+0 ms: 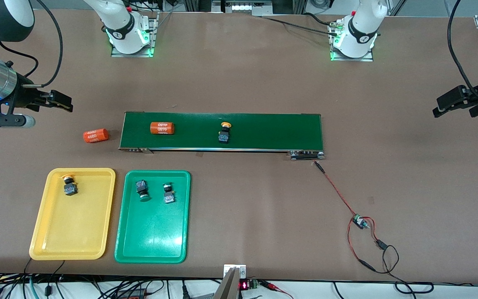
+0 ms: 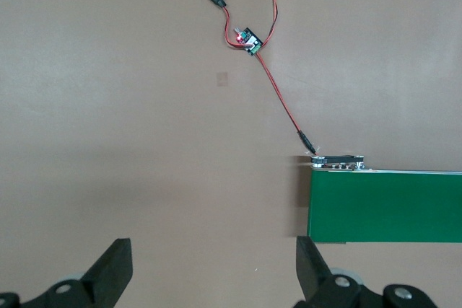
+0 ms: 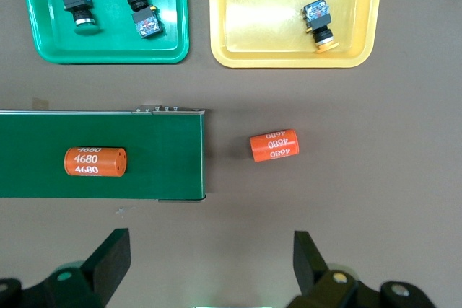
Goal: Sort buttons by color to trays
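One yellow button [image 1: 225, 132] is left on the belt [image 1: 264, 132], at about three o'clock from the orange cylinder [image 1: 162, 128] riding there. We risk losing it off the belt's end if it runs on, or grabbing the cylinder instead. Our right gripper [image 1: 56, 101] and left gripper [image 1: 454, 101] hang wide open and empty over bare table. The yellow tray [image 1: 48, 232] holds one button, the green tray [image 1: 156, 241] two.

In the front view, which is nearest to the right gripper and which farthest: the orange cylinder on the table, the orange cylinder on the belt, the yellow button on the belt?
From the right gripper, open and waiting over the table past the belt's end:
1. Orange cylinder on the table, just off the belt.
2. Orange cylinder on the belt, near that end.
3. Yellow button on the belt, around mid-belt.
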Available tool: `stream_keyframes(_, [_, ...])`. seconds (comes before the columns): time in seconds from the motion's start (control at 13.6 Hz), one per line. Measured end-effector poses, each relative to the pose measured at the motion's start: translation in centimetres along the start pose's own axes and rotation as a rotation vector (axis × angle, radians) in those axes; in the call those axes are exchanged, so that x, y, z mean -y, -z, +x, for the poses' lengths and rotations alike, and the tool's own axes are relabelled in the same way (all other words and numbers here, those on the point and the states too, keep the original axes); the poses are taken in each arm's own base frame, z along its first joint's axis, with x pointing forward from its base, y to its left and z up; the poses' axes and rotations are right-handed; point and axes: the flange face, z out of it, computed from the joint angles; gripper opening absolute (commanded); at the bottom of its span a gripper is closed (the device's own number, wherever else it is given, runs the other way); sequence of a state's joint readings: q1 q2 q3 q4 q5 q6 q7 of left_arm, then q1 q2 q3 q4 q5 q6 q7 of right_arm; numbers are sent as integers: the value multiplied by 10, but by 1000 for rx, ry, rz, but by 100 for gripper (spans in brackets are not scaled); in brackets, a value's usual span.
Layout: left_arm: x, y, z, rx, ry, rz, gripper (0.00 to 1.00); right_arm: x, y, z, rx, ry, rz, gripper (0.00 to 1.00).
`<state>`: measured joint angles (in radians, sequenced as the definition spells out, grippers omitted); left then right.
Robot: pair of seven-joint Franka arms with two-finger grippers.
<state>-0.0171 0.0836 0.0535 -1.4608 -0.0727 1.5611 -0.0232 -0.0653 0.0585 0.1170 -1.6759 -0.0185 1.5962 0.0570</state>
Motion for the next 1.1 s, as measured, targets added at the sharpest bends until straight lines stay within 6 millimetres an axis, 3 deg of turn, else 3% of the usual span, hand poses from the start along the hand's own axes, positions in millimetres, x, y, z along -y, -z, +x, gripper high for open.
stream_keyframes(0.59, [-3,-2,-2,18,-10,-5,100,2,0,0,0,4,1,100])
stream_keyframes(1.1, [-5,-1,-1,12,-12,-6,100,20,-2,-1,9,15,11,100])
